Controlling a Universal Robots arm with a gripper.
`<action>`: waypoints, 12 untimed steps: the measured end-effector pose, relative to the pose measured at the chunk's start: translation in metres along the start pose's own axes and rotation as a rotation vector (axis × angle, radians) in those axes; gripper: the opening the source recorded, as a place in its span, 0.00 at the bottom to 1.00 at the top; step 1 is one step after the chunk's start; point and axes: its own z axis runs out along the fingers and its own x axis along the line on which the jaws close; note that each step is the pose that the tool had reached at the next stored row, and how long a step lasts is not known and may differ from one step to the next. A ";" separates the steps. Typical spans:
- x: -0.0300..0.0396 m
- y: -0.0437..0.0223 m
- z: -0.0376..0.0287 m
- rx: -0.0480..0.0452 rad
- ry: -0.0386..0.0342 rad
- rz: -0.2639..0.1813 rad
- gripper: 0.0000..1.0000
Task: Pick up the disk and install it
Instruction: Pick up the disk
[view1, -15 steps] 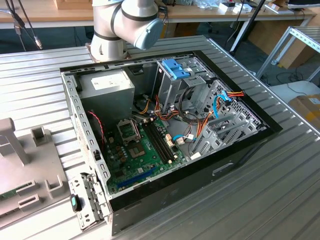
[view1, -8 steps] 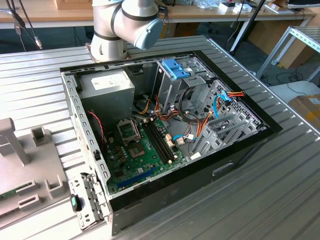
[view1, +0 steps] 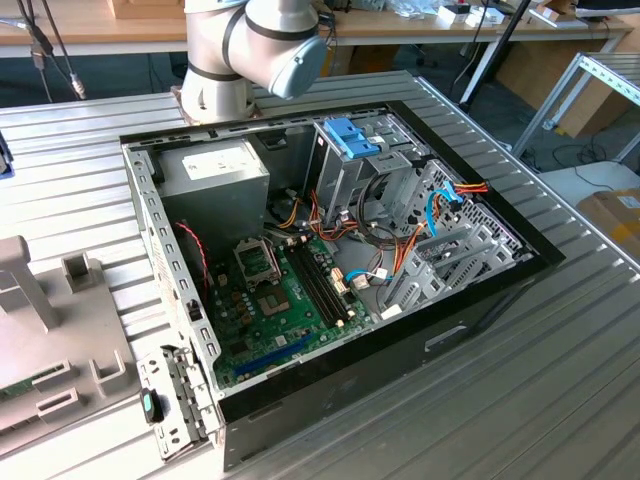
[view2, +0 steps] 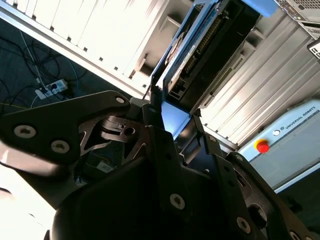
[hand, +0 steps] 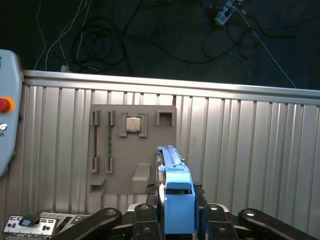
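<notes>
Gripper (hand: 178, 196) clamped on the disk (hand: 171, 161), fingers against its light-blue rails in both wrist views. Disk is held on edge, clear of the ribbed metal table (hand: 250, 145), over a grey fixture tray (hand: 150, 112). Open computer case (view1: 330, 270) lies on the table.

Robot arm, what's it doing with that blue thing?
The arm's gripper is shut on the disk, holding it edge-on with its light-blue rails showing. The disk is up in the air above the ribbed metal table, near the grey parts tray. The open computer case sits on the table, and the disk is not in it yet.
</notes>
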 end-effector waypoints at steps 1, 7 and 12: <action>0.0001 -0.0012 0.0000 0.0001 -0.0001 0.000 0.36; 0.0004 -0.0058 0.0000 0.0000 0.0000 0.000 0.36; 0.0004 -0.0062 0.0000 0.0000 0.0000 0.000 0.36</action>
